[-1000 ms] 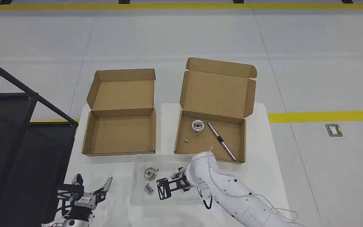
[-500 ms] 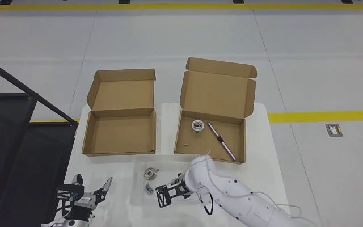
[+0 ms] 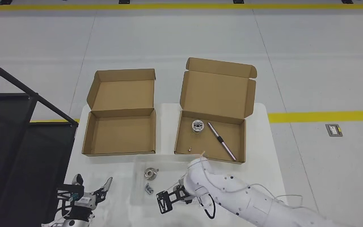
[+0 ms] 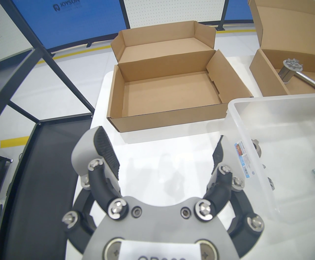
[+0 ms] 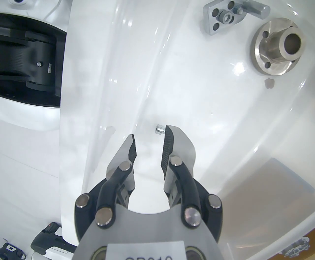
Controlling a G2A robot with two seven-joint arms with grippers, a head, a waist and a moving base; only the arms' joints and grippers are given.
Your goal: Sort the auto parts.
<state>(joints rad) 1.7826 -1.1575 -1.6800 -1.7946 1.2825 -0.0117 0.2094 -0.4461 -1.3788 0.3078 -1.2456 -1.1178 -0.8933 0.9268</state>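
Note:
A clear plastic bin sits at the table's near middle. In it lie a flanged metal bushing, a small metal plate with a bolt and a tiny screw. My right gripper hangs open low inside the bin, and the screw lies just off one fingertip. In the top view this gripper is near the bin's front edge, with the bushing behind it. My left gripper is open and holds nothing, over the table's near left corner.
Two open cardboard boxes stand behind the bin. The left box is bare inside. The right box holds a round toothed part, a long rod and a small piece. A black frame flanks the table's left.
My right gripper has moved toward the bin's near edge, away from the bushing and the plate. The left arm has kept still.

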